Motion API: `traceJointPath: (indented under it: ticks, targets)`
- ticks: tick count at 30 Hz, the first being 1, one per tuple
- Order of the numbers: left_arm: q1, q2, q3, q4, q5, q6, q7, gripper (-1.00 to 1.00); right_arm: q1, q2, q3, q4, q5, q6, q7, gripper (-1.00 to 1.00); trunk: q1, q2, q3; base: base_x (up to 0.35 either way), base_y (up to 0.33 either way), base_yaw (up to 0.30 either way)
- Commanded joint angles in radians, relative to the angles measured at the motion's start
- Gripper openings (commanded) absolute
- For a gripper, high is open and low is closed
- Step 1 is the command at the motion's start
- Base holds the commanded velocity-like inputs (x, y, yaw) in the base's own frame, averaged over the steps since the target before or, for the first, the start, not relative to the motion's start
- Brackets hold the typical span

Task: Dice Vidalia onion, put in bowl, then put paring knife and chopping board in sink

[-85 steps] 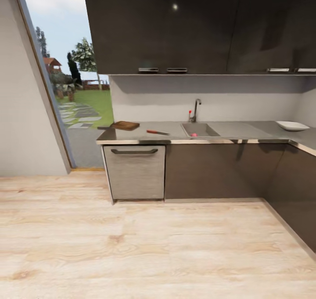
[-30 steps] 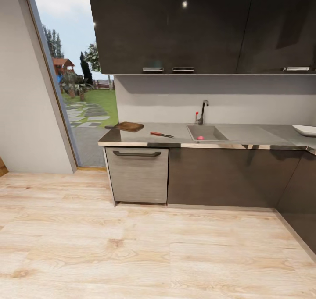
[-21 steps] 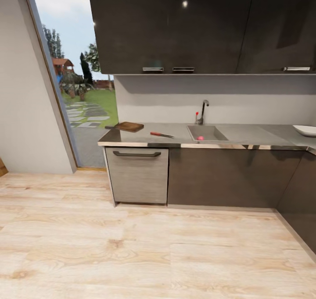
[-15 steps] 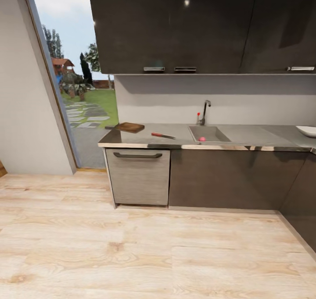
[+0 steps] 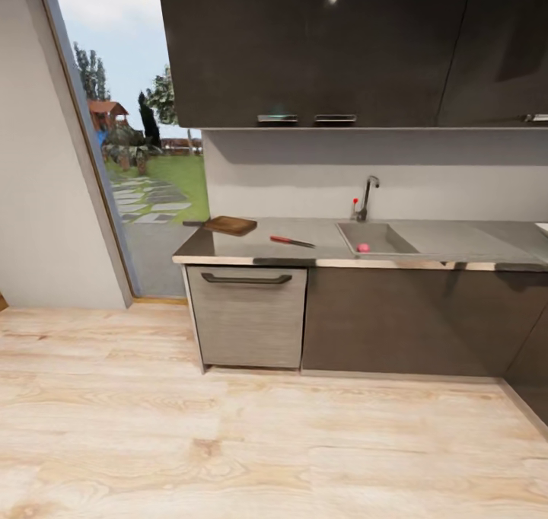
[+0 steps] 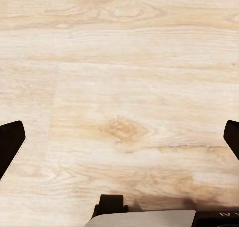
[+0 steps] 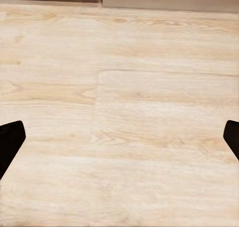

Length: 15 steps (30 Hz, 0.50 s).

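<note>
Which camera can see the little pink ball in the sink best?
The head view: the small pinkish-red round onion sits in the grey steel sink. Both wrist views look down at pale wooden floor, not the onion.

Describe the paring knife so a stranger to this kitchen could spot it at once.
Find the long grey countertop under the dark wall cupboards. Between the brown chopping board at its window end and the sink lies the paring knife, flat on the worktop. It is the one slim thing there, with an orange-red handle and dark blade.
</note>
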<state>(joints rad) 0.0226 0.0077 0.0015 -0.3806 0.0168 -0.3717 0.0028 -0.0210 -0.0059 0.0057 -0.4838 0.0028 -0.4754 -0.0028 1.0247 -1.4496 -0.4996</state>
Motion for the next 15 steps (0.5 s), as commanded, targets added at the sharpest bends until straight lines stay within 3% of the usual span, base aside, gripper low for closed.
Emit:
traceJointPath:
  ticks: [1, 11, 15]
  targets:
    - [0.0, 0.0, 0.0, -0.002, 0.002, -0.002, 0.0, 1.0, 0.0, 0.0, 0.001, 0.001, 0.0, -0.003, 0.0, 1.0, 0.0, 0.0, -0.001, 0.089, 0.048, 0.0]
    - [0.0, 0.0, 0.001, -0.001, 0.002, -0.007, 0.0, 1.0, 0.0, 0.0, -0.001, 0.001, 0.0, -0.003, 0.0, 1.0, 0.0, 0.0, -0.001, 0.019, 0.01, 0.0]
    - [0.0, 0.0, 0.001, 0.001, 0.002, -0.006, 0.0, 1.0, 0.0, 0.0, 0.0, 0.002, 0.0, -0.002, 0.0, 1.0, -0.015, 0.028, 0.012, 0.0, 0.0, 0.0]
